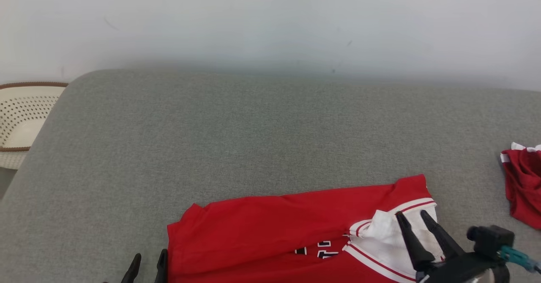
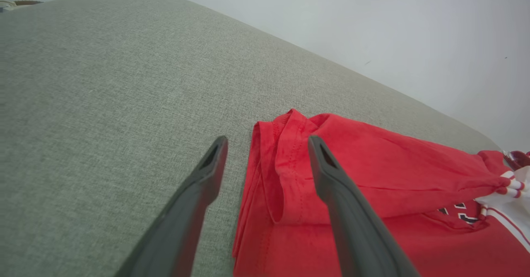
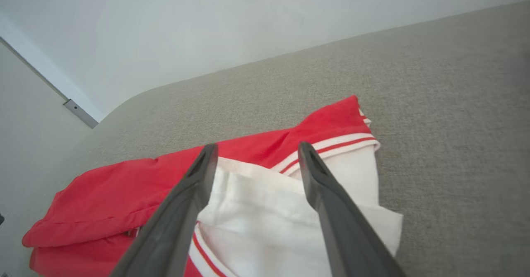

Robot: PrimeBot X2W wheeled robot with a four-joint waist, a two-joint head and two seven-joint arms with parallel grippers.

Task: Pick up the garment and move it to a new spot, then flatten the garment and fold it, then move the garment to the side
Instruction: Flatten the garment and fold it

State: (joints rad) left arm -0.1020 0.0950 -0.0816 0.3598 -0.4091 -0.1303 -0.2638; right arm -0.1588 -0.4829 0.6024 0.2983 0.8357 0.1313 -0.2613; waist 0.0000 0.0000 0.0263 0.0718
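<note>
step: folding red jersey | left pincer apart at hem, right pincer apart over white panel | advice: pinch both edges level

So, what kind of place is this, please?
Probably a home-like laundry-folding spot, though I cannot be sure: a grey fabric-covered surface against a plain wall, a red and white garment on it, and a perforated basket beside it.

left tool: dark tapered fingers | right tool: same, black wrist block, teal cable
</note>
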